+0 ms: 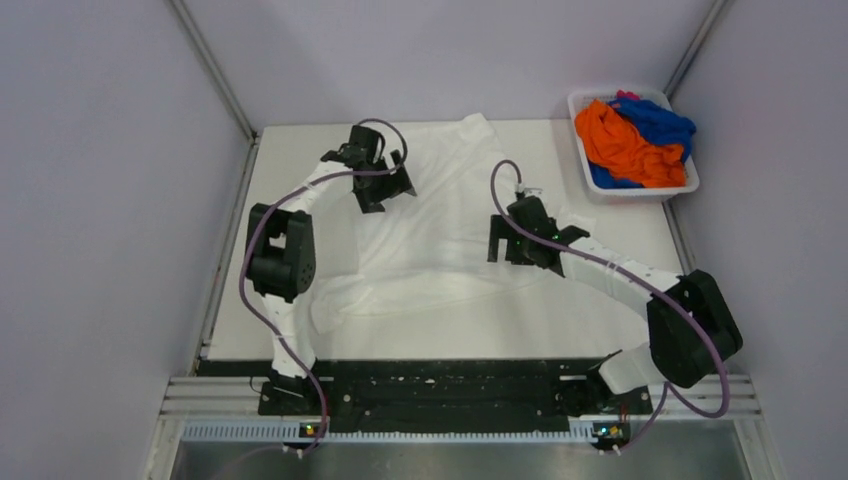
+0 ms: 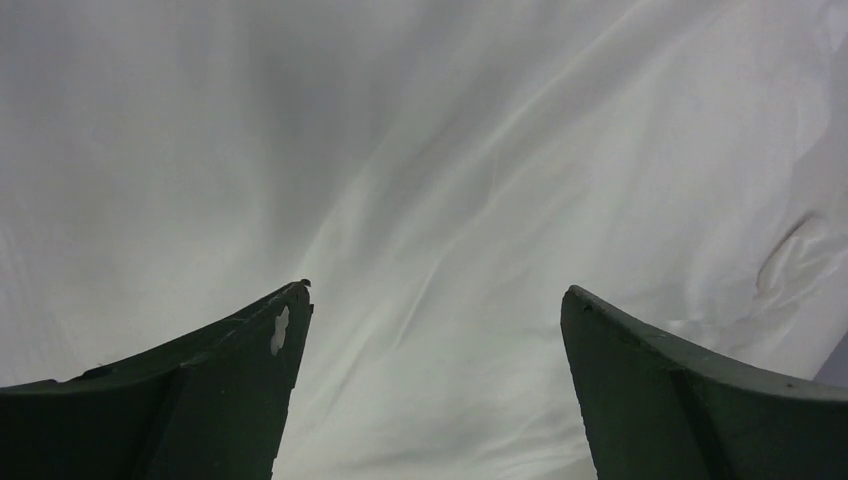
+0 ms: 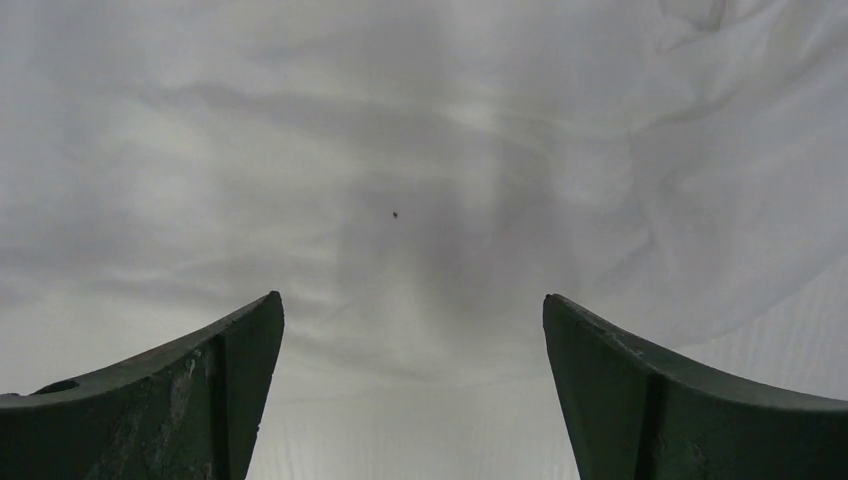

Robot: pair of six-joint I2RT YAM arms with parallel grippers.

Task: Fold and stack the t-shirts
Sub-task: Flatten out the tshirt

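From above, the white t-shirt (image 1: 440, 230) lies spread, rumpled, over the middle of the table (image 1: 560, 320). Its long axis seems to run from the far edge down toward the near left, where a crumpled end trails beside the left arm. The left gripper (image 1: 385, 190) hangs over the shirt's far left part and the right gripper (image 1: 505, 245) over its right edge, so each arm has cloth directly below and neither is clearly nearer. The orange t-shirt (image 1: 620, 145), the blue t-shirt (image 1: 660, 120) and a scrap of the pink-red t-shirt (image 1: 625, 97) sit heaped in the white basket (image 1: 690, 185) at the far right corner, well apart from both arms. In the left wrist view the two dark fingers (image 2: 200, 390) stand wide apart with nothing between them, and white creased cloth fills the frame beneath. The right wrist view shows the same: fingers (image 3: 680, 400) spread wide and empty, above white fabric, with a fold or edge crossing near the bottom right. Any pinch calls for a straight descent.
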